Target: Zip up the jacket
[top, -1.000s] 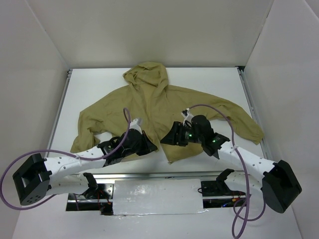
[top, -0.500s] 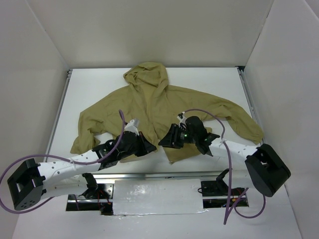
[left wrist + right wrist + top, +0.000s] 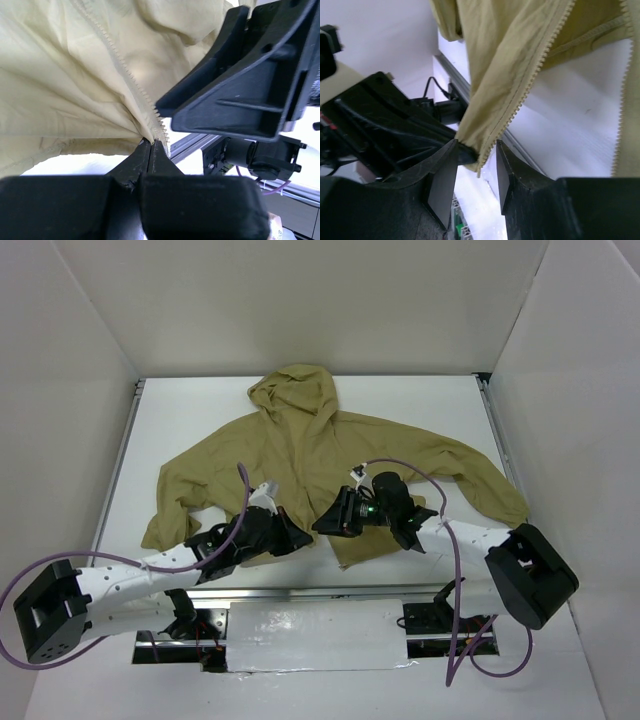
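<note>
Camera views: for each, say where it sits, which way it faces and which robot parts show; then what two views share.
Top external: above and behind the arms, looking down on the table and jacket; left pincer and right pincer show.
Left wrist: on the left arm, facing along its shut fingers, pinching the zipper teeth.
Right wrist: on the right arm, facing along its parted fingers astride the jacket's corner.
Shared: both wrist views show zipper teeth and the other pincer.

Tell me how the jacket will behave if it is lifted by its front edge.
Probably floppy: the jacket lies creased, and bunches into folds where the left hand pinches it. Likely light for its size, since the fabric looks thin. The zipper teeth may curve and twist rather than stay straight.
</note>
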`<state>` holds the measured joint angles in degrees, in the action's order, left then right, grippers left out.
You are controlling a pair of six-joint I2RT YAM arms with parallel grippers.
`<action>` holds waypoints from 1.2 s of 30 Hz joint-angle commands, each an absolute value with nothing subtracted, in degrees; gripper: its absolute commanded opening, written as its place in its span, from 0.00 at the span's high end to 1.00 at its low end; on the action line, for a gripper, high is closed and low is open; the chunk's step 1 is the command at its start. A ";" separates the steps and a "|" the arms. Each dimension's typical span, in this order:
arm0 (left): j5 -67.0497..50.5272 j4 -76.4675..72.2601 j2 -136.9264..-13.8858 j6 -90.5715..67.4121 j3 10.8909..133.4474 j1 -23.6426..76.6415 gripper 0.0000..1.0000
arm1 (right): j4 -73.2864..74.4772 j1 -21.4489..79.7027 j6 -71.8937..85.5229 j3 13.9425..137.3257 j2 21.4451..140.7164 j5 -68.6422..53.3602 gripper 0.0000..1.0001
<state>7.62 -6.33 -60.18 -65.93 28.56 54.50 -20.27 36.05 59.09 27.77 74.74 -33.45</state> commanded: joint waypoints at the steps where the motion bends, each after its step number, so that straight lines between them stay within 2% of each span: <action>1: 7.82 -9.75 -58.45 -64.95 27.42 54.49 1.00 | -25.92 35.86 61.17 27.60 75.32 -36.56 0.57; 7: 8.17 -9.58 -57.66 -64.95 27.25 54.49 1.00 | -24.97 35.95 61.70 28.03 76.20 -36.47 0.61; 14: 9.31 -8.17 -56.87 -64.42 27.95 54.40 1.00 | -19.78 36.47 60.64 28.39 75.41 -33.84 0.55; 18: 8.70 -9.23 -57.21 -63.55 27.86 54.49 1.00 | -24.24 37.79 64.15 26.55 75.75 -33.39 0.52; 24: 6.95 -11.25 -58.36 -63.63 27.25 54.49 1.00 | -31.11 38.67 67.76 27.07 80.94 -36.38 0.54; 27: 6.77 -11.07 -58.27 -63.55 27.07 54.58 1.00 | -29.80 39.02 67.06 28.48 81.65 -35.86 0.63; 28: 6.77 -10.90 -58.27 -63.54 27.07 54.49 1.00 | -29.62 39.11 67.06 28.56 81.39 -35.42 0.72; 29: 6.85 -10.46 -58.27 -63.46 27.16 54.49 1.00 | -29.45 39.20 66.63 28.56 81.13 -34.98 0.76; 31: 6.94 -9.85 -58.19 -63.37 27.33 54.49 0.97 | -26.38 39.29 65.40 28.91 79.64 -33.15 0.81; 35: 6.94 -7.30 -58.45 -62.93 28.12 54.49 0.80 | -20.05 39.37 60.40 30.23 76.56 -29.71 0.89; 36: 6.60 -6.95 -58.53 -62.41 28.30 54.49 0.71 | -18.12 39.37 59.42 30.41 76.12 -29.27 0.92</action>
<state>7.44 -6.61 -58.39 -64.16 26.96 54.50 -22.76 38.83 64.03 27.62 79.07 -32.29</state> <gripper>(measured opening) 0.253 0.105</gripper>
